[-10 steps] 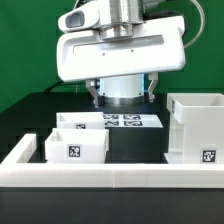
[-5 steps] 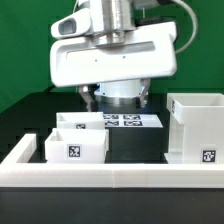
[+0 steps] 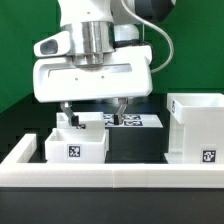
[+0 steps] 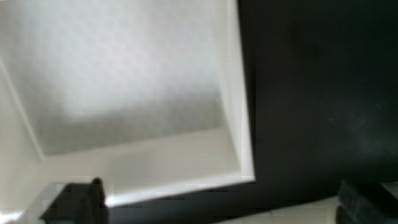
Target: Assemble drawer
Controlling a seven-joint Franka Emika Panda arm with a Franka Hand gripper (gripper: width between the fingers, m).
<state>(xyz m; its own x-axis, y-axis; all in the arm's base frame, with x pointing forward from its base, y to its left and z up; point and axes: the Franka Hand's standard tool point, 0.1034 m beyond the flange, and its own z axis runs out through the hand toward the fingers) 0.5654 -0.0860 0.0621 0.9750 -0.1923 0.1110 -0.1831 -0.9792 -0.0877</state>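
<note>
Two small white trays stand on the black table at the exterior view's left: the front tray (image 3: pixel 75 146) shows a square tag, and the second tray (image 3: pixel 82 122) stands right behind it. The large white cube-like housing (image 3: pixel 196 128) stands at the exterior view's right, with a tag low on its front. My gripper (image 3: pixel 92 107) hangs just above the front tray, fingers spread wide, holding nothing. In the wrist view a tray's open inside (image 4: pixel 134 85) fills most of the picture, blurred, and the two dark fingertips (image 4: pixel 79 202) stand far apart.
A long low white border wall (image 3: pixel 110 173) runs along the front and up the left side. The marker board (image 3: pixel 130 122) lies flat behind the trays, partly hidden by my gripper. A green backdrop stands behind the table.
My gripper has moved toward the exterior view's left and downward, from over the marker board to over the front tray. Trays and housing have not moved.
</note>
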